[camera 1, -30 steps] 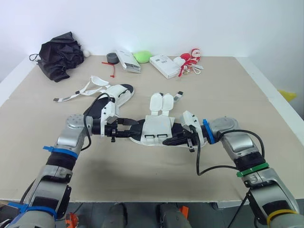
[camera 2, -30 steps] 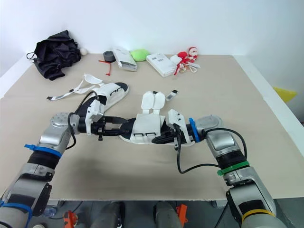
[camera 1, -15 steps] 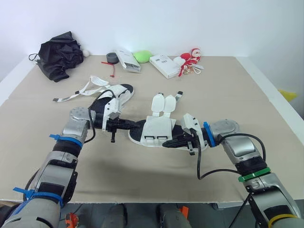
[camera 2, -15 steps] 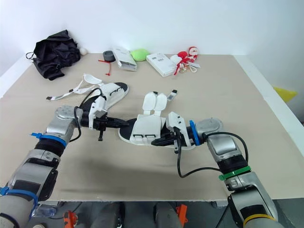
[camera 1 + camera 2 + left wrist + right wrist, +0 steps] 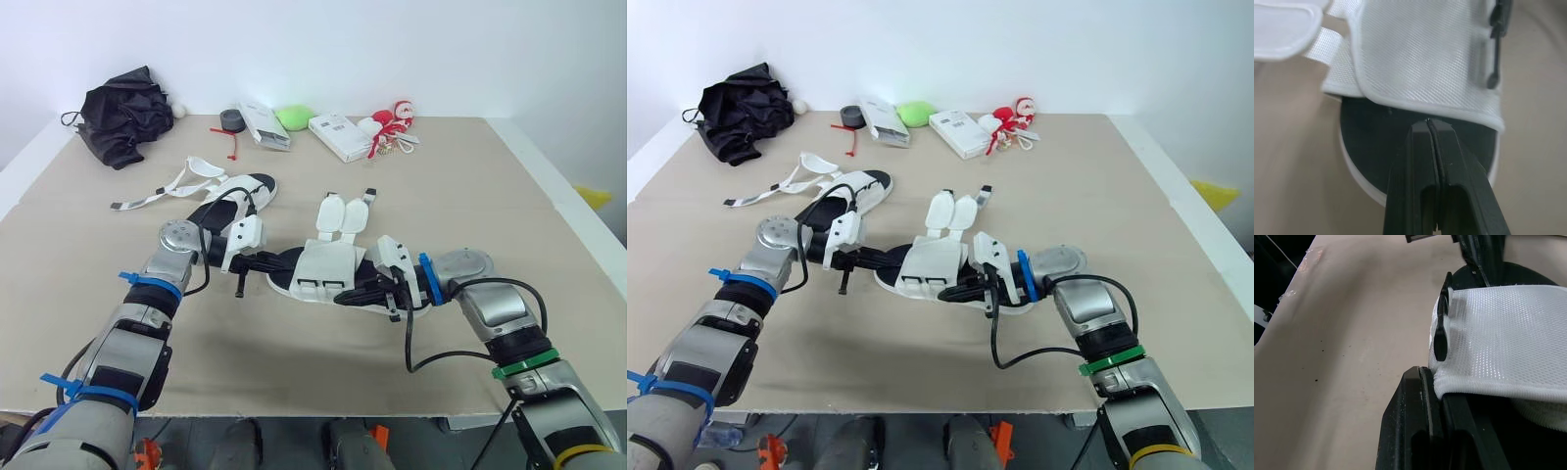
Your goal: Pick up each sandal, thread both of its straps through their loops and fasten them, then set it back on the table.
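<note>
A white mesh sandal with a black sole (image 5: pixel 328 266) lies mid-table, its two strap flaps (image 5: pixel 340 213) folded open toward the back. My left gripper (image 5: pixel 286 258) is shut, and its tips (image 5: pixel 1428 122) touch the black footbed at one end, just under the upper's edge. From the other end my right gripper (image 5: pixel 345 292) is shut on the near edge of the mesh upper (image 5: pixel 1484 338), beside a black loop (image 5: pixel 1441 335). The second sandal (image 5: pixel 243 189) lies back left with long loose straps (image 5: pixel 181 179) trailing.
Along the back edge sit a black cloth bundle (image 5: pixel 122 113), a tape roll (image 5: pixel 231 118), two white boxes (image 5: pixel 265 125) (image 5: pixel 338 135), a green object (image 5: pixel 294 116) and a red-and-white toy (image 5: pixel 392 119). Bare tabletop (image 5: pixel 294 362) stretches in front of the sandal.
My left arm has swung forward and its gripper has slid in onto the sandal's end and shut. The sandal has stayed in about the same place. The right gripper keeps its hold.
</note>
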Controlling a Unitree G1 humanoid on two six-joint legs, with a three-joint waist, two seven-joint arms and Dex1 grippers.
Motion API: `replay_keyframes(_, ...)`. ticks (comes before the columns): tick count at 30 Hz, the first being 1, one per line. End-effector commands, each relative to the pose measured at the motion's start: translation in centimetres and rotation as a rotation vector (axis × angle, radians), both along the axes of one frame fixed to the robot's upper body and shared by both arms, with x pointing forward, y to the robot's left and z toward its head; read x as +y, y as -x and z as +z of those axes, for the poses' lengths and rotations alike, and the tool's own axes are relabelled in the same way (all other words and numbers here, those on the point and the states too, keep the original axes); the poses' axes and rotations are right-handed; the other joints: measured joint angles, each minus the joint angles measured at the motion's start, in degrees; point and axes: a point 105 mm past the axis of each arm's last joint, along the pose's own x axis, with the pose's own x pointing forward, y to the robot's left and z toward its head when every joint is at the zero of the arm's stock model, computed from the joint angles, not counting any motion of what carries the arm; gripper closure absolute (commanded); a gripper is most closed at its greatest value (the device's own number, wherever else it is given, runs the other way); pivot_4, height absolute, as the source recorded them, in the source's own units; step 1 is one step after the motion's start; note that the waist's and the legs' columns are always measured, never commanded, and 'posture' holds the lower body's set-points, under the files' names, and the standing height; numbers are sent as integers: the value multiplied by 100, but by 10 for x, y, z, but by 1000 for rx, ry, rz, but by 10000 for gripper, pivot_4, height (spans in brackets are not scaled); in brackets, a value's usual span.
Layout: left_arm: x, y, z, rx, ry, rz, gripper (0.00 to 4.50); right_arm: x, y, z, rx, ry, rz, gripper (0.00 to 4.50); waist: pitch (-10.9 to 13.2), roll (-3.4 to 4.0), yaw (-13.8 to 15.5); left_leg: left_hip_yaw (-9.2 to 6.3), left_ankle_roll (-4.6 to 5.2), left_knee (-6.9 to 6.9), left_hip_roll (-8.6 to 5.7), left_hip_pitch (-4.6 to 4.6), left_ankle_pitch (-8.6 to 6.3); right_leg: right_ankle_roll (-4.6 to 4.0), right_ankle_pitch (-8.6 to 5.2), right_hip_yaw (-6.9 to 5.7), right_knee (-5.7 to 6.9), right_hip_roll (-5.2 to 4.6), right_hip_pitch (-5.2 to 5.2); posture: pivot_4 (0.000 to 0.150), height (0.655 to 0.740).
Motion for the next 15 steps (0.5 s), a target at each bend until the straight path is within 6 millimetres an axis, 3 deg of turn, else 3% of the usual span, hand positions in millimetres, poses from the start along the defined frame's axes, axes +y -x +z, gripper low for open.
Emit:
replay_keyframes(1, -3, 0, 4, -10, 6, -21, 44576, -5, 5, -4, 18, 32, 19, 45000, 0, 0, 1, 0, 0, 0, 0, -1, 0, 0, 0, 0, 0, 0, 0, 1500, 7400)
replay_keyframes(6, -11, 6, 7, 0, 5, -101, 44576, -1, 4, -4, 17, 38, 33, 45000, 0, 0, 4, 1, 0, 0, -5, -4, 0, -1, 0, 0, 0, -4, -2, 1500, 7400)
replay_keyframes(15, -2, 25, -14, 61, -39, -162, 44576, -12, -19, 2, -13, 78, -1, 45000, 0, 0, -7, 2, 0, 1, -3, 0, 0, -1, 1, 1, 1, -4, -1, 1500, 7400)
